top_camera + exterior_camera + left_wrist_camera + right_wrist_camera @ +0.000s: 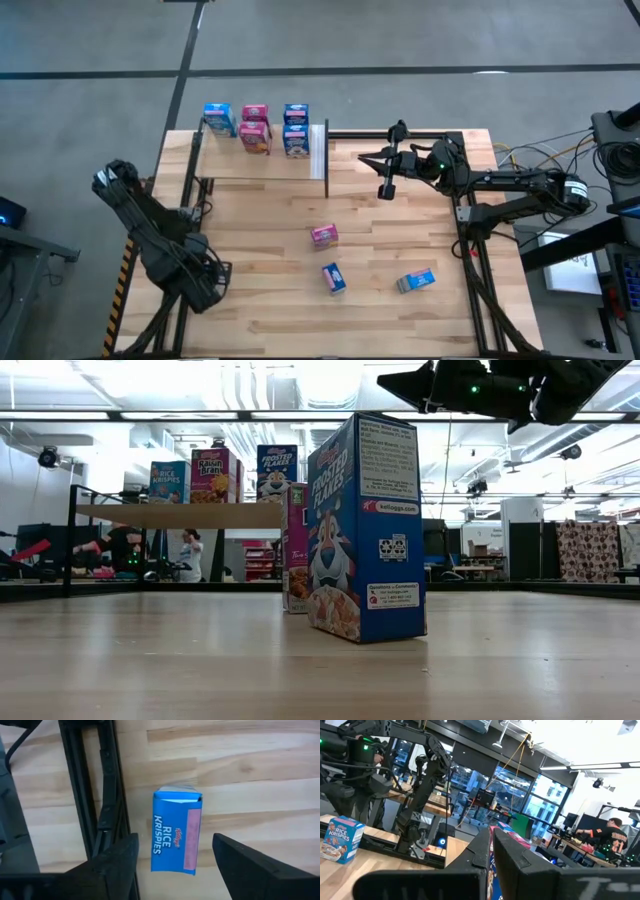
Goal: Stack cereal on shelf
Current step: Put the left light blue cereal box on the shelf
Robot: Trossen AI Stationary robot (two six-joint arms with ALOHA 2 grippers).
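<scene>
While the high view shows five boxes on the shelf [262,168], four cereal boxes [324,235] lie on the desk [400,310]; the right tool [388,186] hangs beside the shelf's end. Low view: a Frosted Flakes box [366,525] stands nearest. Left wrist: left tool [175,862] wide over a Rice Krispies box [176,831]. Right wrist: narrow and seemingly empty, so next comes reaching for a desk box.

The desk [260,300] is carrying four loose cereal boxes: a pink box [323,235] and three blue ones. The shelf [255,165] is holding five boxes [256,128] along its far edge.
</scene>
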